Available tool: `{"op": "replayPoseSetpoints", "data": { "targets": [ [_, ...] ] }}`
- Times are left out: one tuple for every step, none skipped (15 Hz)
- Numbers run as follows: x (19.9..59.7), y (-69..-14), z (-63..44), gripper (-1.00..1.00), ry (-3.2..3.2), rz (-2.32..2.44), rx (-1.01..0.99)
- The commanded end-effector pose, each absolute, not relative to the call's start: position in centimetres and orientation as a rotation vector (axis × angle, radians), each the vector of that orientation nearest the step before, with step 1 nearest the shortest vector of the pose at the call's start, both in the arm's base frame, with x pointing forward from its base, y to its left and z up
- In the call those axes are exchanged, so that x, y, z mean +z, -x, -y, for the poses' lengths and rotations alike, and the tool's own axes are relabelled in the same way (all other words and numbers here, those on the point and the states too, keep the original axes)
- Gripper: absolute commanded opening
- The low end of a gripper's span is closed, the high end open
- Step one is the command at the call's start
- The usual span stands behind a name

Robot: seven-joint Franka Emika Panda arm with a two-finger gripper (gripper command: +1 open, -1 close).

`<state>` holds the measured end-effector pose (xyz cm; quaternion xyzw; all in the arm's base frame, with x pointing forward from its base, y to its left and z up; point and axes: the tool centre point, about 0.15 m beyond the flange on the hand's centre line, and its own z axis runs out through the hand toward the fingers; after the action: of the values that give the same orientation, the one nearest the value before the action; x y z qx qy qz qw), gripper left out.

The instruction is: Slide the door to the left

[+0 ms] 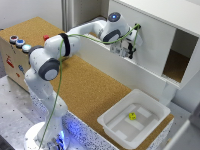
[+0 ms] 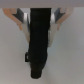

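Cork tabletop (image 1: 90, 90); tool (image 1: 129, 50) against door (image 1: 152, 42).

1. The door (image 1: 152, 45) is a large, flat, plain white rectangular panel standing upright in the front of the cabinet.
2. It covers the part of the cabinet front toward the exterior view's left; the part toward that view's right stands open, showing a dark interior with a brown floor.
3. A small dark cable holder on the robot's arm sits in front of its face near the upper edge.
4. In the wrist view the door (image 2: 70, 55) fills the background as a plain pale surface, with a dark vertical bar (image 2: 39, 42) close before it; whether that bar is a handle cannot be told.
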<state>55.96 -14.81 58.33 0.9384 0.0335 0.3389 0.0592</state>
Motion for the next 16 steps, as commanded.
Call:
{"op": "replayPoseSetpoints", "data": {
  "targets": [
    [51.3, -56.2, 9.0, -1.00, -2.662, -0.078, 1.139],
    [50.9, -56.7, 8.4, -1.00, -2.648, -0.086, 1.130],
    [50.6, -57.1, 7.8, -1.00, -2.660, -0.086, 1.114],
    [50.2, -57.3, 7.1, -1.00, -2.649, -0.101, 1.106],
    [49.8, -57.7, 6.3, -1.00, -2.636, -0.097, 1.083],
    [49.8, -57.9, 5.4, -1.00, -2.624, -0.083, 1.079],
    [49.8, -58.2, 4.5, -1.00, -2.616, -0.050, 1.065],
    [50.0, -58.3, 3.4, -1.00, -2.618, -0.002, 1.050],
    [50.1, -58.5, 2.5, -1.00, -2.625, 0.045, 1.039],
    [50.2, -58.6, 1.4, -1.00, -2.614, 0.083, 1.032],
    [50.5, -58.8, 0.5, -1.00, -2.623, 0.132, 1.020],
    [50.9, -58.9, -0.4, -1.00, -2.617, 0.168, 1.022],
    [51.3, -59.0, -1.0, -1.00, -2.612, 0.189, 1.025],
    [51.8, -59.1, -1.6, -1.00, -2.615, 0.200, 1.027],
    [52.3, -59.2, -2.0, -1.00, -2.614, 0.209, 1.023],
    [52.7, -59.2, -2.6, -1.00, -2.596, 0.206, 1.025]
  ]
}}
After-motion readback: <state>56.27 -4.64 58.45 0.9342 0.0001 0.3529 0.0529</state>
